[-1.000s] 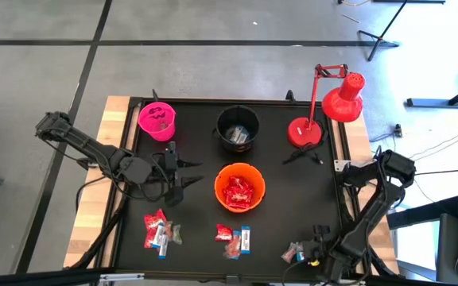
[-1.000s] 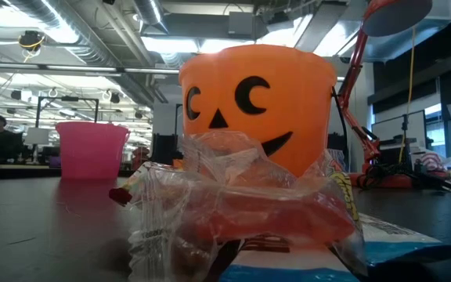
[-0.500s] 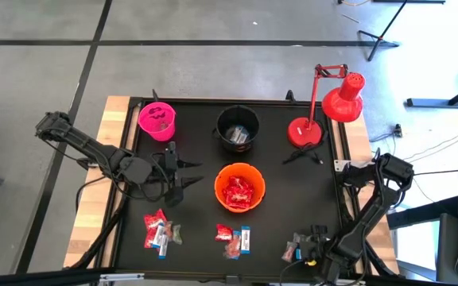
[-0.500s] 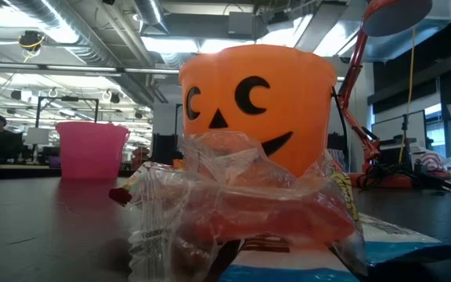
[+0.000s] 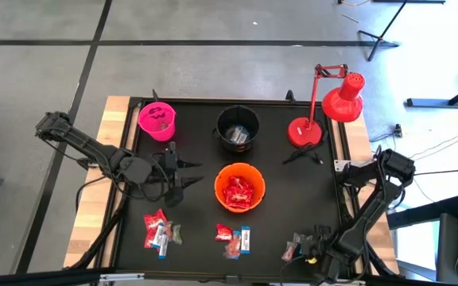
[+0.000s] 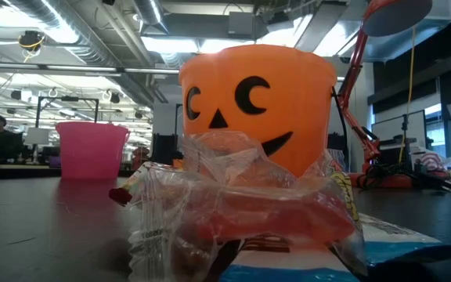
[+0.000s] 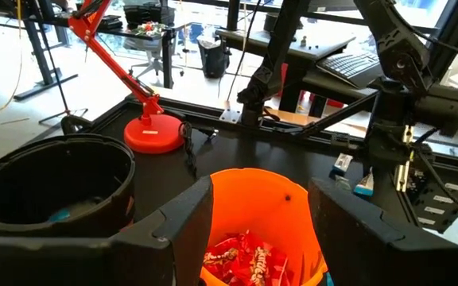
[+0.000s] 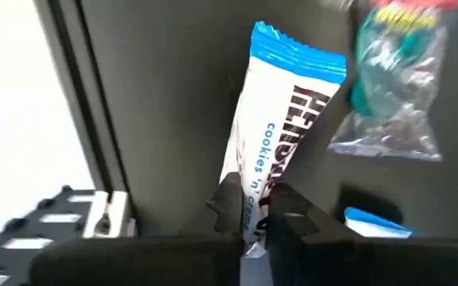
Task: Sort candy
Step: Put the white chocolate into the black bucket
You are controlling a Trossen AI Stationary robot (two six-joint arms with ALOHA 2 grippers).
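Note:
Candy lies in three small piles near the table's front edge: left (image 5: 159, 230), middle (image 5: 233, 238) and right (image 5: 293, 253). My right gripper (image 5: 304, 243) is down at the right pile, shut on a blue-and-white bar (image 8: 285, 135). A clear-wrapped sweet (image 8: 388, 79) lies beside that bar. My left gripper (image 5: 191, 176) hangs open just left of the orange bucket (image 5: 239, 188), which holds red packets (image 7: 241, 262). The pink bucket (image 5: 157, 121) and black bucket (image 5: 238, 129) stand farther back. My right gripper (image 8: 254, 208) pinches the blue-and-white bar between its two fingers, across the bar's width, close to one end (image 8: 258, 189). The rest of the bar stretches away from the fingers over the black table top. Whether it is lifted clear, I cannot tell.
A red desk lamp (image 5: 324, 111) stands at the far right of the black mat. In the low view, crinkled clear wrappers (image 6: 233, 204) lie right in front of the orange bucket (image 6: 257, 102). Bare mat (image 5: 293, 199) lies between the buckets and the candy piles.
My right gripper has shifted a little toward the right candy pile at the near edge. The left arm, the buckets and the other piles have kept still.

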